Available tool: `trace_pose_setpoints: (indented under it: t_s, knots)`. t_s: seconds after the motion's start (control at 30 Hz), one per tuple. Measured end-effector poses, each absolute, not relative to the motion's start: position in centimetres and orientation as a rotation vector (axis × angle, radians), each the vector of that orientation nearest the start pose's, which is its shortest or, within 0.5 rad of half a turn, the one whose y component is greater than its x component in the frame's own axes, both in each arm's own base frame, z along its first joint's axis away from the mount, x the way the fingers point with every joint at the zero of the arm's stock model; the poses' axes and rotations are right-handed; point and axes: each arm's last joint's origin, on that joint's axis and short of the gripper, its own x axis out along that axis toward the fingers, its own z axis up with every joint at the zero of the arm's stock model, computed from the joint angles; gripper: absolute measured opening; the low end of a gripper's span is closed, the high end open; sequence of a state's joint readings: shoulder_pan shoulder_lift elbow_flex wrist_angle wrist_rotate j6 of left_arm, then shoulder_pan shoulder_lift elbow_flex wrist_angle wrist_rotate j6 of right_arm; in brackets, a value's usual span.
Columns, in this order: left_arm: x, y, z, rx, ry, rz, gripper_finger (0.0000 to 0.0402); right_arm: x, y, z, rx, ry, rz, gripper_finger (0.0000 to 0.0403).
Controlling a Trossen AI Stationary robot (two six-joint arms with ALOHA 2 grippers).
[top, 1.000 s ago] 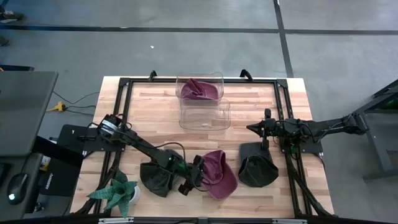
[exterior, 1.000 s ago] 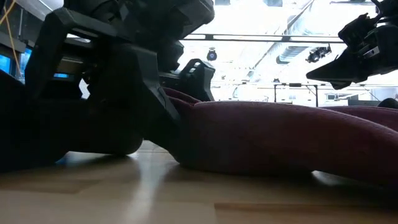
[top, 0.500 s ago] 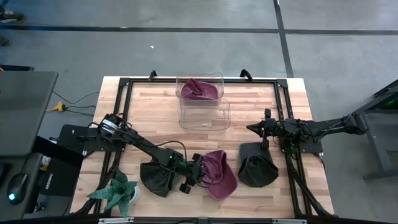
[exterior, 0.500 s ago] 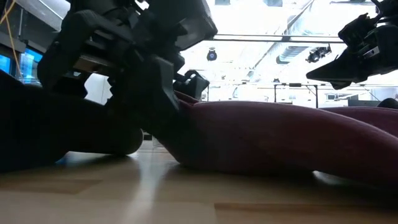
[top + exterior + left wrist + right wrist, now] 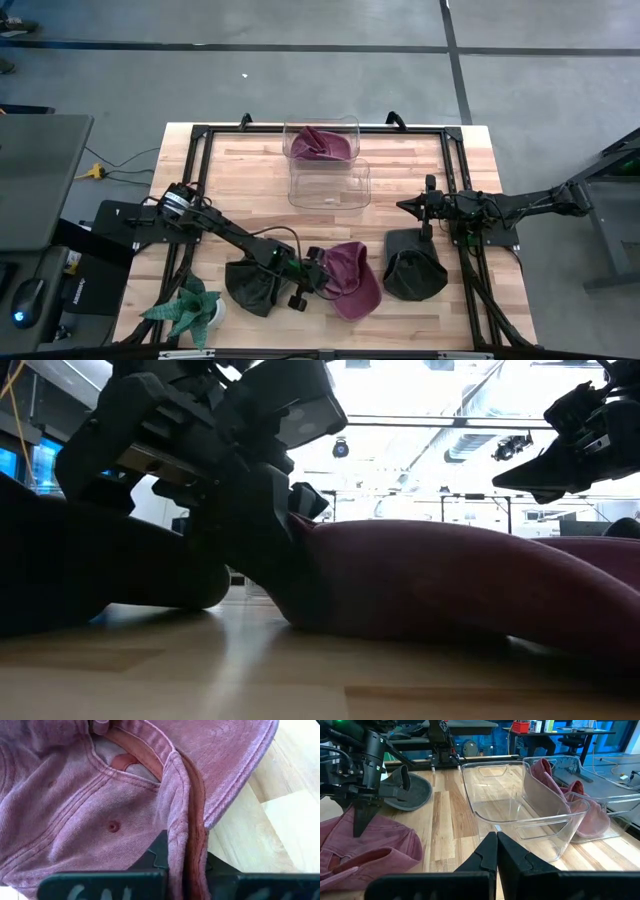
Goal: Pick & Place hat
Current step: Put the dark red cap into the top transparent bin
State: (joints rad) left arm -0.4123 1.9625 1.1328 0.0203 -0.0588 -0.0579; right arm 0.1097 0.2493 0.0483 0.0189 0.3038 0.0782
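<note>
**Fingers pinch the maroon cap**

We see a soft, faded maroon cap [image 5: 348,278] with stitched seams lying crumpled on the pale wooden bench [image 5: 250,190]. A second ago the left gripper [image 5: 312,279] stood wide; now its fingers [image 5: 150,862] clamp the cap's rim. The right gripper [image 5: 428,226] hovers with fingers pressed together, empty.

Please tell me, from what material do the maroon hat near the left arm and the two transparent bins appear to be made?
The maroon hat looks like washed cotton twill, matte and faded, with visible stitching rows and an eyelet. The transparent bins seem to be hard clear plastic, glossy, since the wood shows through and the rims catch light.
</note>
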Motion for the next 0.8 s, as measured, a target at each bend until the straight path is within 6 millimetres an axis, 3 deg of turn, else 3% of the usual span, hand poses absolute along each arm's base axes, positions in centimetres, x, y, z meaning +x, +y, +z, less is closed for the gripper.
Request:
trace_pose_setpoints:
  t_s: [0.23, 0.53, 0.8]
  knots:
    - [36.7, -15.8, 14.3, 0.121, 0.835, -0.284, 0.0001, 11.0, 0.3, 16.1, 0.041, 0.17, -0.201, 0.0]
    - [37.9, -16.1, 17.1, 0.151, 0.845, -0.187, 0.0, 11.0, 0.3, 16.1, 0.04, 0.17, -0.201, 0.0]
    - [36.8, -15.6, 20.5, 0.131, 0.834, -0.094, 0.0, 11.0, 0.3, 16.1, 0.041, 0.17, -0.2, 0.0]
